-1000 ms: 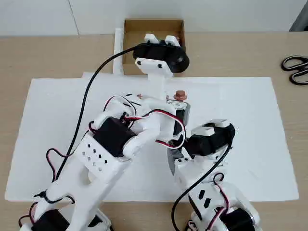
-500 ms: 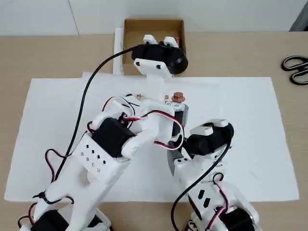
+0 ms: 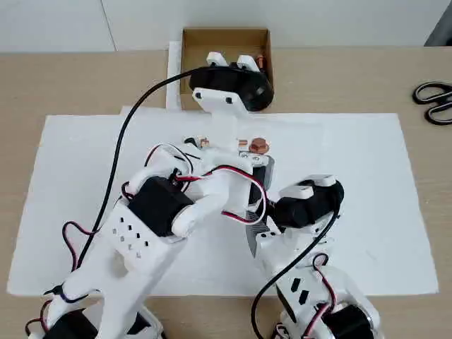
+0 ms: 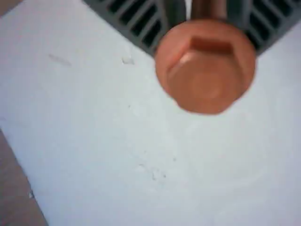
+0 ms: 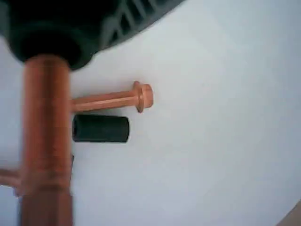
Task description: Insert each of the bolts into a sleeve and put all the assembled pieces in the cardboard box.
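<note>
The bolt [image 3: 259, 146] stands about upright, head up, over the white sheet [image 3: 353, 183], just short of the cardboard box [image 3: 189, 39]. The left gripper [image 4: 207, 9] is clamped on its shaft right under the head. In the right wrist view a copper shaft runs out of a black sleeve [image 5: 47, 33]. The right gripper [image 3: 254, 233] sits close by; I cannot tell its grip. A second bolt [image 5: 113, 100] and a loose sleeve [image 5: 100, 128] lie side by side on the sheet.

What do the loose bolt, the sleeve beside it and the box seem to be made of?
Bolt: probably copper-coloured or copper-plated metal, with a smooth orange sheen.
Sleeve: matte black, perhaps rubber or plastic; the look leaves it open.
Box: plain brown cardboard with a dull surface.
</note>
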Available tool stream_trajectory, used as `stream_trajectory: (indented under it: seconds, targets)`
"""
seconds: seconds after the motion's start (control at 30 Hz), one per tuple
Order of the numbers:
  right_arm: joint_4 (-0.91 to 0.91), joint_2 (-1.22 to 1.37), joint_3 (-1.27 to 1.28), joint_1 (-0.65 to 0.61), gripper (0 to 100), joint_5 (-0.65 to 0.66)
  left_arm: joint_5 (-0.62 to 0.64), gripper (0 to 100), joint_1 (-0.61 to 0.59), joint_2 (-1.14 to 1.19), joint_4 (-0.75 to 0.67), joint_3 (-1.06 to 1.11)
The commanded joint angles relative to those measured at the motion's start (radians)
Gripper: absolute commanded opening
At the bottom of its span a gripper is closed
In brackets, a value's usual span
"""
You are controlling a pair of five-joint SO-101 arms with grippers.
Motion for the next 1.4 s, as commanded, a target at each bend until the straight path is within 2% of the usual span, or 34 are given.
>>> stream_trajectory:
  seconds: [0.0,0.4,0.57,0.9,1.17,1.37]
  targets:
    - [-0.033,-0.01,-0.008,0.007,0.3,-0.006,0.008,1,0.011,-0.031,0.014,-0.025]
    - [-0.033,-0.01,-0.006,0.007,0.3,-0.006,0.009,1,0.006,-0.037,-0.037,-0.031]
    - [-0.033,-0.01,-0.005,0.007,0.3,-0.006,0.009,1,-0.043,-0.037,-0.089,-0.031]
    - [-0.031,-0.01,-0.003,0.007,0.3,-0.006,0.005,1,-0.054,-0.038,-0.081,-0.053]
    - [-0.031,-0.01,-0.003,0.007,0.3,-0.006,-0.018,1,-0.199,0.058,0.005,0.054]
    - [-0.031,-0.01,-0.003,0.005,0.3,-0.006,-0.032,1,-0.238,0.227,0.005,0.133]
